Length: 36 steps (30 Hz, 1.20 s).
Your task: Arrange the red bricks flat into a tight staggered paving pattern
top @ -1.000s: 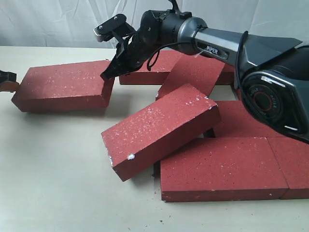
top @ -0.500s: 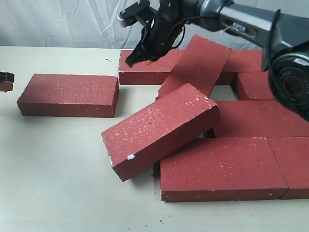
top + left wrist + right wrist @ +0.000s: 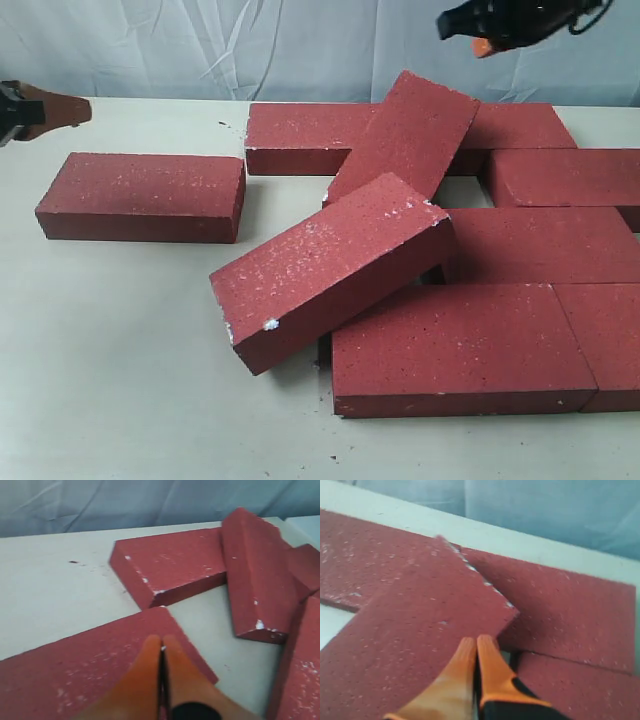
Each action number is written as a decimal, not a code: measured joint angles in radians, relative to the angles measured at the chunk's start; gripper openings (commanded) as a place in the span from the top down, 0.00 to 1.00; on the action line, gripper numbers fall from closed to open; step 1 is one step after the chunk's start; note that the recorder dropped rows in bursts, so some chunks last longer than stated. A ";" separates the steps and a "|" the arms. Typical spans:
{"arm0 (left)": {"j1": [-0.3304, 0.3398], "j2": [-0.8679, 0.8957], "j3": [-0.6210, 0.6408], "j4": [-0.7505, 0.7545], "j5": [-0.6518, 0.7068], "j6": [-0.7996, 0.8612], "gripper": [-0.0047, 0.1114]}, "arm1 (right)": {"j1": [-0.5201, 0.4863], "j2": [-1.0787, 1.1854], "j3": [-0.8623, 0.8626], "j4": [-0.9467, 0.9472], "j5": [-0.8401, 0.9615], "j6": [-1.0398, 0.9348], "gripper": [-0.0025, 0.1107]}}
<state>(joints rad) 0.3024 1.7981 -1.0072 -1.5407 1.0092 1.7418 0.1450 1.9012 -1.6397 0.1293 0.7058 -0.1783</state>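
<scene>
No writing, label, brand mark, number or sign can be read in any view. The red bricks point(image 3: 330, 285) show only white flecks and pale chipped corners on their grainy faces, not lettering.

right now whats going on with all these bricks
A two-armed robot is laying red bricks into paving. Neither arm holds one: the left gripper and the right gripper are both shut and empty, in the air above the bricks. Several bricks lie flat at the right, but the front tilted brick and the rear tilted brick lean on others. A lone brick lies flat, apart, at the left.
</scene>
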 measured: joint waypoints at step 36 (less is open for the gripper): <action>-0.141 0.000 0.002 -0.002 -0.061 0.071 0.96 | -0.172 0.220 0.375 1.202 0.002 -0.756 0.16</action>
<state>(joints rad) 0.1611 1.7981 -1.0057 -1.5430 0.9478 1.8132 -0.0270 2.1211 -1.2642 1.3314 0.7079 -0.9343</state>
